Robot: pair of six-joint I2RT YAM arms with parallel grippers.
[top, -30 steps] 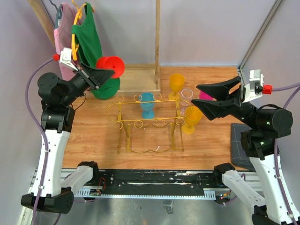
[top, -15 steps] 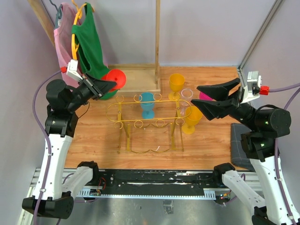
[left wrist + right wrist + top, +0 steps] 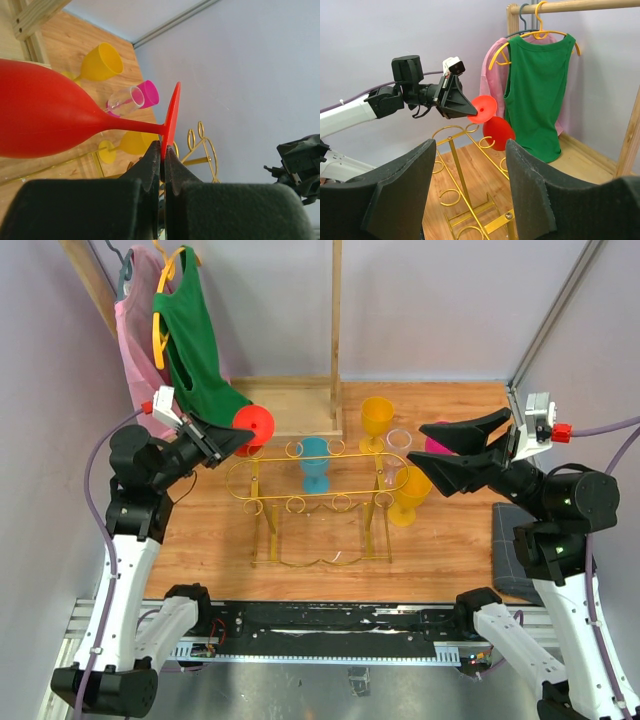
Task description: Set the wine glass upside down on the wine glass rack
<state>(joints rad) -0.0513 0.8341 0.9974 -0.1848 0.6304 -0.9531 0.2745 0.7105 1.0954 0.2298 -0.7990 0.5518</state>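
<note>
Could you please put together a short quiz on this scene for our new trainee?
1. True or false: the left gripper holds the red glass by its bowl.
2. The right gripper is: A) open and empty; B) shut and empty; C) shut on a glass.
3. How many yellow glasses are on the table?

Key: 1. False: it pinches the foot. 2. A. 3. Two.
</note>
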